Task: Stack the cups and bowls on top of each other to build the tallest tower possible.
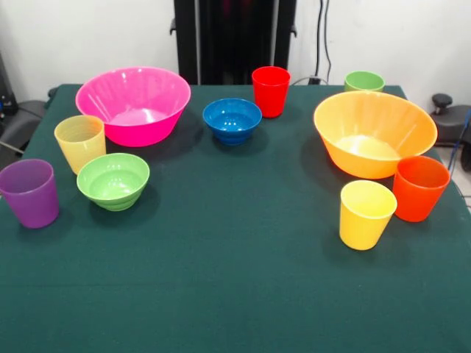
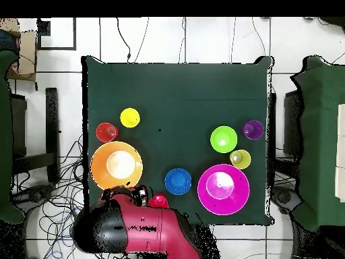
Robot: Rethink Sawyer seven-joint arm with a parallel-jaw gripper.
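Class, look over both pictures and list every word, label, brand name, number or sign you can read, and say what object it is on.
None: no readable text in either view.
The cups, such as the purple cup and red cup, are plain.
The bowls, such as the pink bowl and orange bowl, are plain.
The green tablecloth is unmarked.

The red and black robot arm [image 2: 145,231] is lying drawn back at its base; its tool is not visible.
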